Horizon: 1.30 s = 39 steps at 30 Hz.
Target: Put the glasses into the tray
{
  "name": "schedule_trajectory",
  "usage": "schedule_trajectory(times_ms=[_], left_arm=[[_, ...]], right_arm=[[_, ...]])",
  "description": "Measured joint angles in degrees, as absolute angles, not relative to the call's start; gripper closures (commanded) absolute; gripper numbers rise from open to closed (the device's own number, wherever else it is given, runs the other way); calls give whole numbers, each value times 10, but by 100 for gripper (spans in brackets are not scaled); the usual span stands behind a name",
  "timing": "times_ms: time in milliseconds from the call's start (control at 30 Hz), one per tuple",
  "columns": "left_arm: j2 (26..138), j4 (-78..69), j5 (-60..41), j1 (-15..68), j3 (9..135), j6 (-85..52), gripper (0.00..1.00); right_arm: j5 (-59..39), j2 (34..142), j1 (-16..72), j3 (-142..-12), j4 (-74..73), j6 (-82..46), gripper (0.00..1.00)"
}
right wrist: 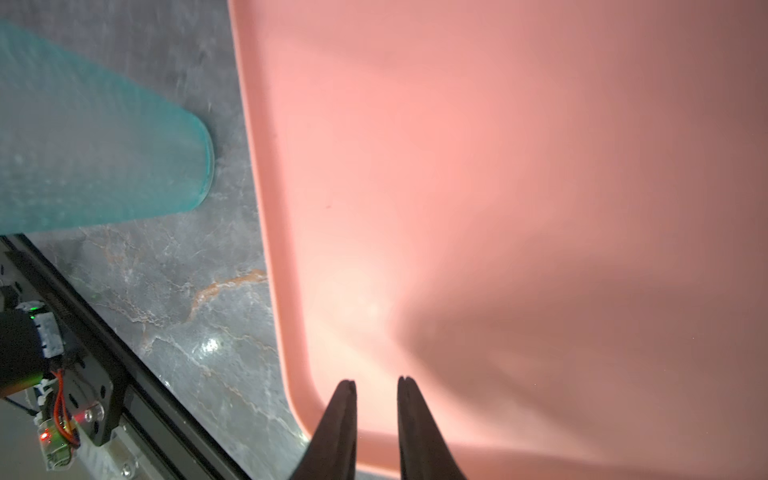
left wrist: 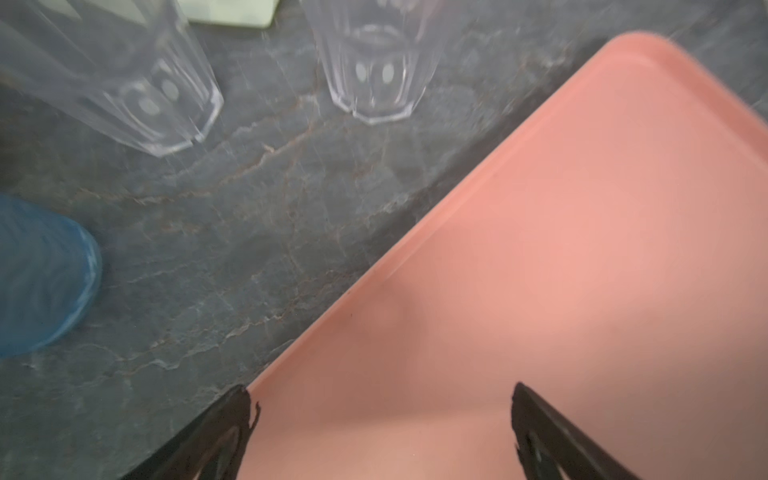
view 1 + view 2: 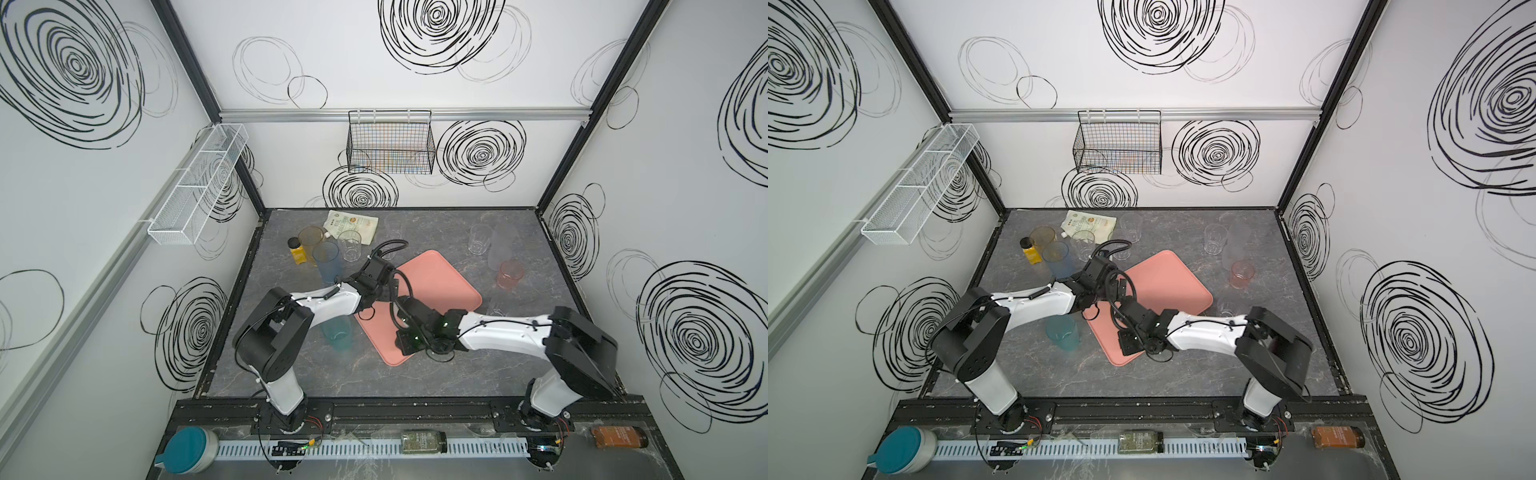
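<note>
The salmon-pink tray point(image 3: 440, 282) lies askew mid-table, and no glass shows on it. Glasses stand around it: amber point(image 3: 311, 240), blue point(image 3: 327, 259) and clear point(image 3: 350, 245) at back left, teal point(image 3: 337, 336) by its near left side, clear point(image 3: 479, 239), frosted point(image 3: 500, 249) and pink point(image 3: 510, 274) at right. My left gripper point(image 2: 382, 399) hangs open over the tray's point(image 2: 582, 249) back-left edge, facing two clear faceted glasses point(image 2: 374, 70) and the blue glass point(image 2: 41, 274). My right gripper point(image 1: 376, 382) is over the tray's point(image 1: 498, 166) near corner, jaws a narrow gap apart and empty, teal glass point(image 1: 91, 137) beside.
A yellow black-capped bottle point(image 3: 297, 251) and a white pouch point(image 3: 353, 224) sit among the back-left glasses. A black wire basket point(image 3: 390, 143) hangs on the back wall, a white mesh one point(image 3: 199, 183) on the left wall. Jars point(image 3: 423, 441) lie along the front rail.
</note>
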State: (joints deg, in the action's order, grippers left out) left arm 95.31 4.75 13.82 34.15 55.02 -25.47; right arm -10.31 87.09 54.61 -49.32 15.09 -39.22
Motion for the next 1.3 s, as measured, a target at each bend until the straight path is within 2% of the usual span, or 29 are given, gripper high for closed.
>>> schedule_trajectory(times_ms=[167,300,400,567,667,933,1133,1300], left_arm=[[855,52,143,365,536,-262,0],[790,55,159,443,502,-284,0],[777,59,170,524,476,-309,1],[777,71,182,615,434,-350,1],[778,69,184,628,408,-371,1],[789,45,183,620,365,-402,1],[810,10,173,577,333,-417,1],[850,13,180,548,343,-415,1]], right_arm=[[-68,764,404,-479,216,-350,57],[-43,741,275,-470,223,-314,47],[-36,773,215,-479,218,-295,42],[-61,923,150,-591,222,-279,34],[-72,996,136,-644,212,-272,33],[-91,1091,136,-703,212,-263,32],[-106,1119,136,-719,206,-256,38],[-112,1087,136,-665,168,-260,48]])
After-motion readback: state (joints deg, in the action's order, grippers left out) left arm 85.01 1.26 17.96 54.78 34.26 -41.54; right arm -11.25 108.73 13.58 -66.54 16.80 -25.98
